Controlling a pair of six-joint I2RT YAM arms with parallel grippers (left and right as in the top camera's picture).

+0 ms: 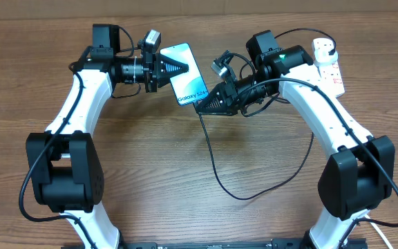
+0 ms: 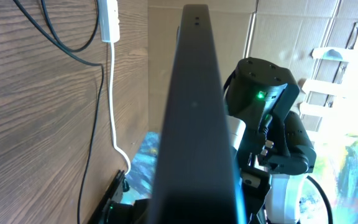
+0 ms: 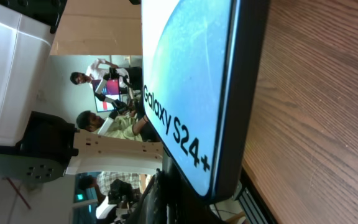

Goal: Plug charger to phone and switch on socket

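Arms: two, one at each side of the table [image 1: 185, 214], both reaching toward the middle of its far half.
Phone: one [image 1: 187, 76], lifted off the table and tilted between the two grippers; the lit screen reads "Galaxy S24+" in the right wrist view [image 3: 179, 74].
Left gripper: one [image 1: 170, 69], closed on the phone's left edge and carrying it.
Right gripper: one [image 1: 202, 107], fingers drawn narrow at the phone's lower end, with the charger running out from its tip.
Charger: one thin black cable [image 1: 216, 176], dropping from the right gripper, looping across the table and rising toward the right arm.
Socket: one white strip [image 1: 330, 66], flat at the far right corner, well apart from the phone.
White cord: one [image 2: 113, 106], seen in the left wrist view trailing over the wood.
Hidden: the connector tip and the phone's port are covered by the right gripper; whether they meet cannot be told.
Hard to make out: the charger's plug end is lost among the right arm's own black wires; the switch position is too small to read.
Cut off: the left wrist view shows only the phone's dark edge [image 2: 194, 124].
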